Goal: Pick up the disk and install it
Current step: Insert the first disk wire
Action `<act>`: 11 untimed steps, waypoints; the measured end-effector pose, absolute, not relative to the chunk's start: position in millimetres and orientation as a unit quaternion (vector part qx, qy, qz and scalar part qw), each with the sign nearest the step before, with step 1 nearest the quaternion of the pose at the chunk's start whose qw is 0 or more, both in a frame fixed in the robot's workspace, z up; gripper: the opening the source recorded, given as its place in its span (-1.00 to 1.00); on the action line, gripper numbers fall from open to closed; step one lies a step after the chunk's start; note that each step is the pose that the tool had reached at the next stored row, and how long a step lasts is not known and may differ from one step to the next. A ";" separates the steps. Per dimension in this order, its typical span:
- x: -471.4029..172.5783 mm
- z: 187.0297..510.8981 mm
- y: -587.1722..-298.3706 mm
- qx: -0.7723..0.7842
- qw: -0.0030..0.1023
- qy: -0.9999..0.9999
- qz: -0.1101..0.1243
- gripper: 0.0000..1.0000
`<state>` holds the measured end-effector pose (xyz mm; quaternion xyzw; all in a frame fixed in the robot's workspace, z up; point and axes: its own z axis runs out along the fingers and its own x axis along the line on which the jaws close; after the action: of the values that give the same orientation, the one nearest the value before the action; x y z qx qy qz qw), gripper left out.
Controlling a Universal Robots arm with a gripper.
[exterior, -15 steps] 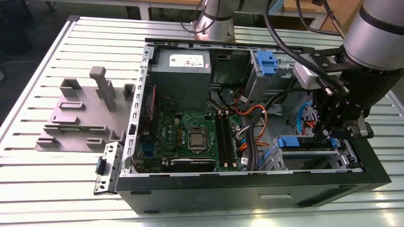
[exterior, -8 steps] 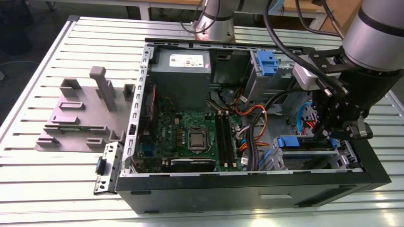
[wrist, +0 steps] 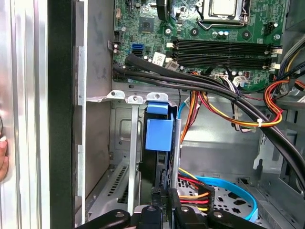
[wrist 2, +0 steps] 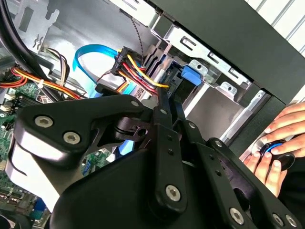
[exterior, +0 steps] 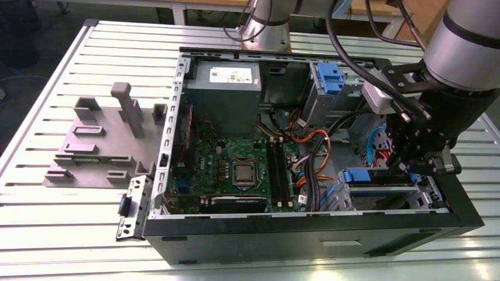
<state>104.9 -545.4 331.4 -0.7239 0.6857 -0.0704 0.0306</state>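
Judged the installing step to be in hand, with the pick-up already done.

Found the slatted desk carrying an open computer case lying on its side across the middle and right of the exterior view. Saw inside it a green motherboard at centre, a power supply above that, and loose bundles of coloured cables. Noted a metal drive bay in the case's lower-right corner in the exterior view. Noted a grey holder at centre left, well apart from the case.

Found the disk standing on edge in that bay, partly in, its blue carrier tab showing in the centre of the first wrist view and at upper centre of the second wrist view. Saw the gripper clamped on the disk from either side, at the top of the bay.

Judged that seating called for a straight push along the bay's rails, clear of the red and yellow leads just beside the disk.

Glimpsed a hand at the right edge of the second wrist view, outside the case.
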 end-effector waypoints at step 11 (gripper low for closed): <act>104.8 330.1 -545.6 -0.723 0.030 0.686 -0.070 -0.66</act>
<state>104.8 -545.6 330.1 -0.7233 0.6862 -0.0705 0.0304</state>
